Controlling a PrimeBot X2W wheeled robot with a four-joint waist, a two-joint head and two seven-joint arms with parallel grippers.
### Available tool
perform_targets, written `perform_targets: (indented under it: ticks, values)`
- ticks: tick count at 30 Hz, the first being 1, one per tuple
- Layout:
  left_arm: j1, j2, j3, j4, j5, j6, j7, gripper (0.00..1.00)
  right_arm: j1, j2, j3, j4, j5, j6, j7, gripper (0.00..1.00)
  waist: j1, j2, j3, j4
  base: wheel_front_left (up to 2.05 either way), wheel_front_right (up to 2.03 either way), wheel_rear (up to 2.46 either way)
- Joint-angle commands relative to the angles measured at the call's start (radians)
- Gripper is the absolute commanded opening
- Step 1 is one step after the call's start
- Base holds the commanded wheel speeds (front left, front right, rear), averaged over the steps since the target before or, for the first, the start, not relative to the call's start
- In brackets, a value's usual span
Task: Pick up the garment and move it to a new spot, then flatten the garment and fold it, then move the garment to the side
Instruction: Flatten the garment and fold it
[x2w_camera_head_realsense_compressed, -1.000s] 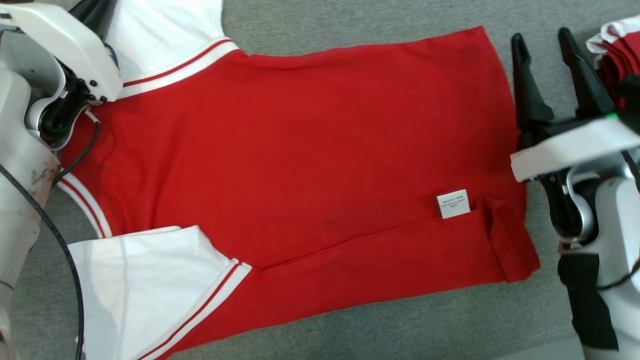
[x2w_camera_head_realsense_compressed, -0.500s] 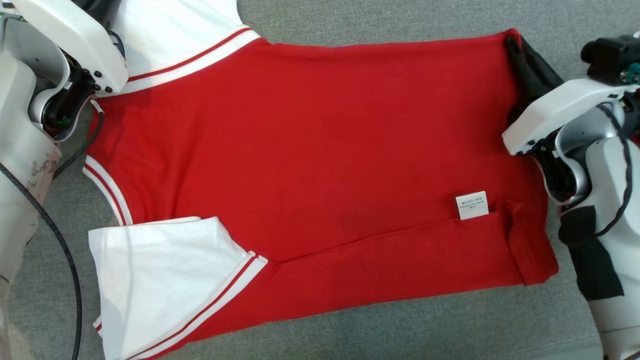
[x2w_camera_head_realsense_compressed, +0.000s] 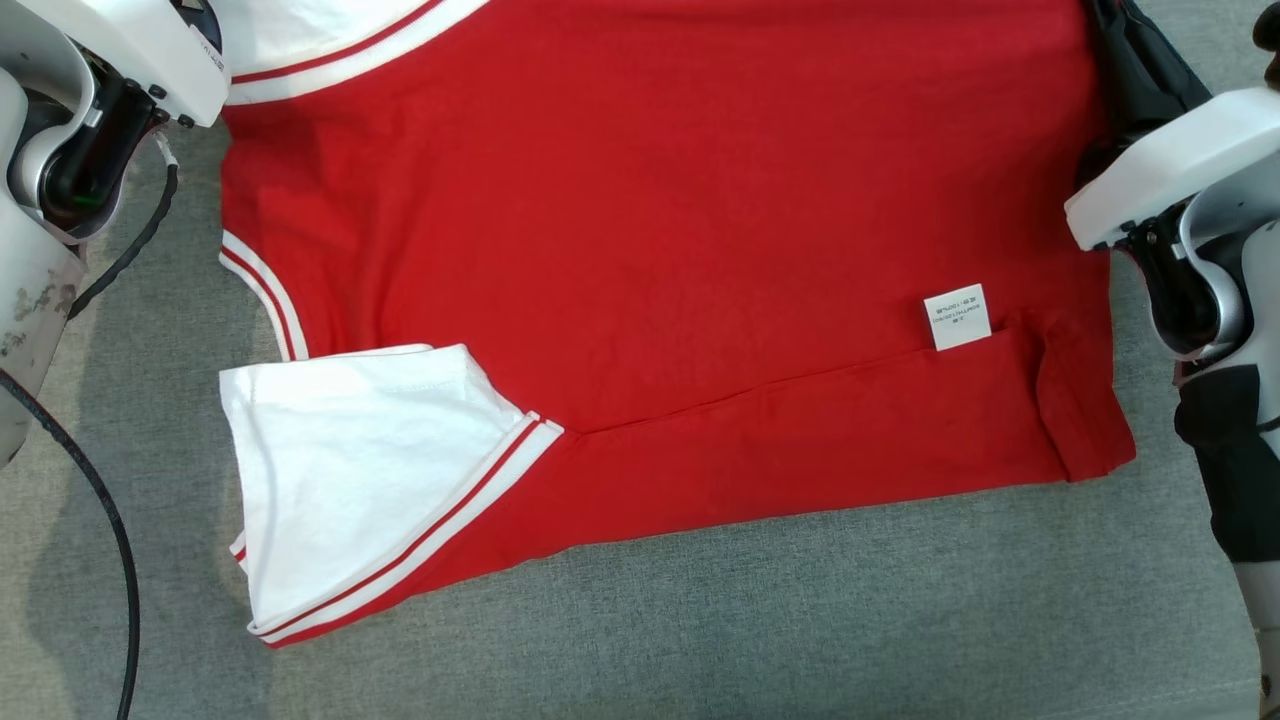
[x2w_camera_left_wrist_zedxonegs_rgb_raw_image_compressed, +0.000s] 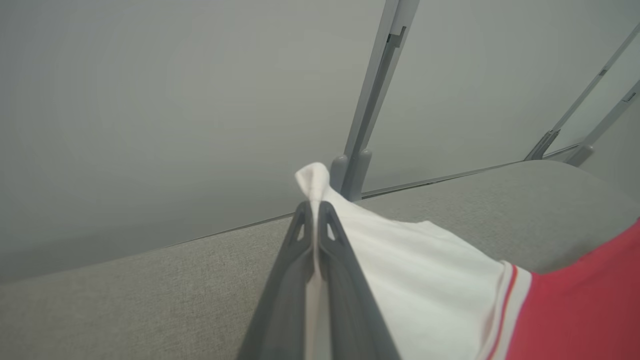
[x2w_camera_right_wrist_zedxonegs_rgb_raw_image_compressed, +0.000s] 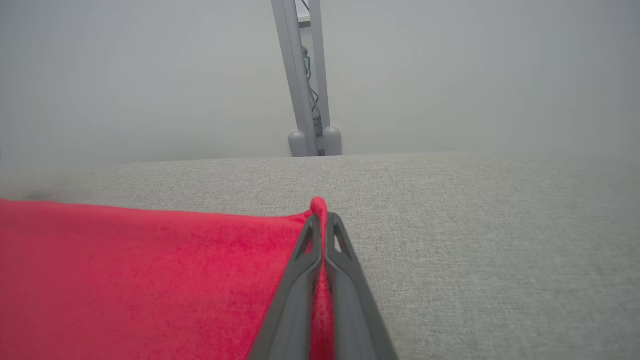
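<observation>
1. My left gripper (x2w_camera_left_wrist_zedxonegs_rgb_raw_image_compressed: 314, 207) is pinched fully closed on the bunched tip of the garment's white far sleeve (x2w_camera_left_wrist_zedxonegs_rgb_raw_image_compressed: 400, 270). A tuft of white cloth pokes out past the fingertips.
2. My right gripper (x2w_camera_right_wrist_zedxonegs_rgb_raw_image_compressed: 322, 217) is likewise clamped tight, with the red far corner of the hem squeezed between its fingers.
3. The garment (x2w_camera_head_realsense_compressed: 650, 250) lies spread on the grey cloth surface (x2w_camera_head_realsense_compressed: 800, 620). Its long axis runs side to side across the head view, collar end towards my left arm and hem towards my right.
4. The relation that matters is that both grips sit on the far edge, one at each end, so the whole body of the shirt lies from the fingers back towards me. Neither arm is nearer, and each holds its own end.
5. I judge the next move to be a two-arm carry of that far edge, which needs both hands moving together so the cloth between them stays taut.
6. The near sleeve (x2w_camera_head_realsense_compressed: 350, 470) lies flat and free at the lower left. A white label (x2w_camera_head_realsense_compressed: 957, 317) shows near the hem, just above a crease where the near strip looks folded over, and the near hem corner is turned up.
7. A black cable (x2w_camera_head_realsense_compressed: 110, 520) hangs off my left arm, near that sleeve but apart from it.
8. A metal post (x2w_camera_left_wrist_zedxonegs_rgb_raw_image_compressed: 370, 90) stands beyond the surface's far edge, well clear of any pull towards me.
</observation>
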Motion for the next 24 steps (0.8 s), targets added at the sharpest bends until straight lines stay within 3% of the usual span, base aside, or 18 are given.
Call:
perform_targets:
  ticks: [1,6,10,18,19,24]
  values:
    - [0.002,0.01,-0.001,-0.006,-0.004,-0.001,-0.01,0.0,0.015,-0.009,0.002,-0.006,-0.004,0.0,-0.007,0.0,0.0,0.0,-0.002,0.002,0.0,0.0,0.0]
    - [0.067,0.058,-0.005,-0.109,0.004,0.001,-0.066,0.0,0.092,-0.035,0.018,-0.1,-0.03,0.0,-0.03,0.0,0.0,0.0,-0.012,0.014,0.0,0.0,0.0]
    - [0.159,0.113,-0.002,-0.26,0.008,0.031,-0.106,0.0,0.191,-0.054,0.007,-0.207,-0.055,0.0,-0.023,0.0,0.0,0.0,-0.022,0.028,0.0,0.0,0.0]
    - [0.405,0.276,0.02,-0.689,0.013,0.182,-0.149,0.0,0.406,-0.061,-0.072,-0.45,-0.105,0.0,0.031,0.0,0.0,0.0,-0.037,0.061,0.0,0.0,0.0]
    - [0.464,0.312,0.03,-0.786,0.009,0.223,-0.157,0.0,0.456,-0.049,-0.099,-0.498,-0.092,0.0,0.05,0.0,0.0,0.0,-0.041,0.069,0.0,0.0,0.0]
    - [0.606,0.375,0.055,-0.962,-0.009,0.309,-0.173,0.0,0.558,-0.024,-0.166,-0.572,-0.074,0.0,0.08,0.0,0.0,0.0,-0.053,0.077,0.0,0.0,0.0]
